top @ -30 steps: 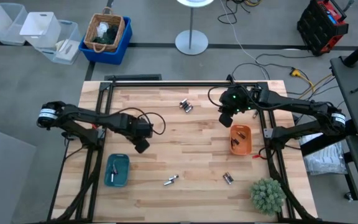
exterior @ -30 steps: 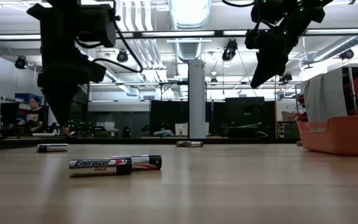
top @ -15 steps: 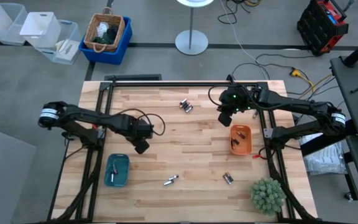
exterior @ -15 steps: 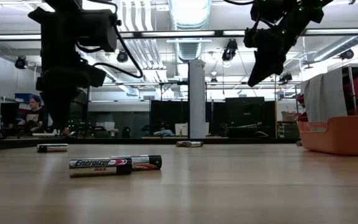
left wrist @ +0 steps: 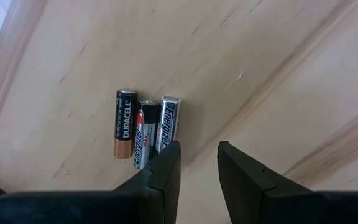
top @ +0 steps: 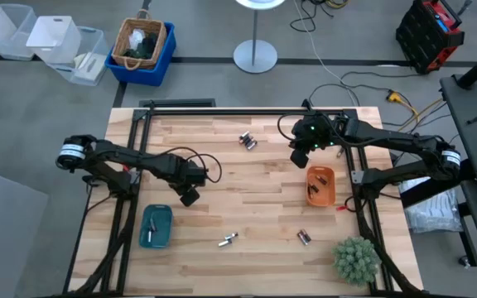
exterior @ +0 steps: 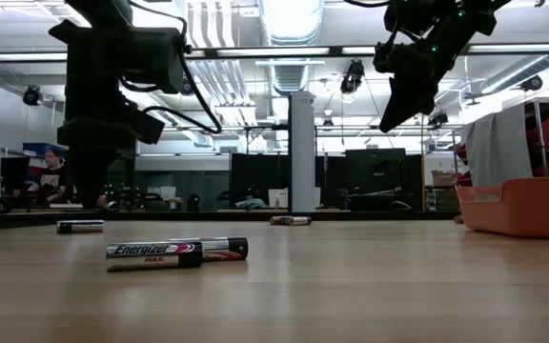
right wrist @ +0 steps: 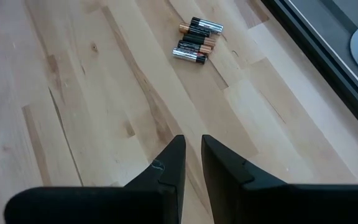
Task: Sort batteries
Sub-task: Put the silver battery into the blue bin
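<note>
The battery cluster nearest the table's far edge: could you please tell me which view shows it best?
The right wrist view: the battery cluster lies unobstructed, single cells distinguishable. The high view shows a speck; the low view, a distant sliver; the left wrist view misses it.

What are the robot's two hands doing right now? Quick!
Left gripper: fingers slightly open, holding nothing, above three batteries on the table.
Right gripper: fingers nearly together, holding nothing, up in the air near the orange tray.
</note>
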Controlling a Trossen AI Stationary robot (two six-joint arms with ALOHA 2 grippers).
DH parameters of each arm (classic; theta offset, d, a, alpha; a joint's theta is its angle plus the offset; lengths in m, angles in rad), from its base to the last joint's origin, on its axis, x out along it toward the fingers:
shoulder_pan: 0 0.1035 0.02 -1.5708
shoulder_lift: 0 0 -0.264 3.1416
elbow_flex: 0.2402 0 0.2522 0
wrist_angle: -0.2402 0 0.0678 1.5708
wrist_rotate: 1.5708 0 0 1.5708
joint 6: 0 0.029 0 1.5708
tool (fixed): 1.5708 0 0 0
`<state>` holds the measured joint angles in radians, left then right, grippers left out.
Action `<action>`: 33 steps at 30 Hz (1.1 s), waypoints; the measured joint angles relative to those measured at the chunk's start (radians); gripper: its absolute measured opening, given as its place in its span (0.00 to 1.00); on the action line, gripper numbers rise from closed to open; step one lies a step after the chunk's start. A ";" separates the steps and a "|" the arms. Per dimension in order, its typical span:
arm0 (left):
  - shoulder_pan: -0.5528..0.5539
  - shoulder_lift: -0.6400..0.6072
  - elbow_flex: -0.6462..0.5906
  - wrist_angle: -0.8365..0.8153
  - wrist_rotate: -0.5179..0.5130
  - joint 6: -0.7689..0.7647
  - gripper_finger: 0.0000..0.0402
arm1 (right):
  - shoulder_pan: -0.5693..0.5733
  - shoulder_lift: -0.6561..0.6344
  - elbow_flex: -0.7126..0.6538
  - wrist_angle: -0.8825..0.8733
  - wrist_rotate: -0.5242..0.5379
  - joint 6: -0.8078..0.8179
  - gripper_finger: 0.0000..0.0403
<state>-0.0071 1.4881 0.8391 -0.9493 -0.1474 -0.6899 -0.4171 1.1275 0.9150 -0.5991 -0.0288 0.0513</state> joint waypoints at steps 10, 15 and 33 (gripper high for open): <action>0.000 0.000 -0.032 0.008 -0.002 0.005 0.22 | 0.000 0.000 0.000 0.004 0.000 -0.001 0.13; -0.001 0.000 -0.067 0.047 -0.001 0.005 0.22 | 0.000 0.000 0.000 0.006 0.000 -0.001 0.12; 0.000 0.000 -0.071 0.067 0.000 0.027 0.22 | 0.000 0.000 0.000 0.007 0.000 0.008 0.12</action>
<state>-0.0067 1.4879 0.7685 -0.8821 -0.1478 -0.6632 -0.4171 1.1275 0.9150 -0.5918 -0.0284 0.0589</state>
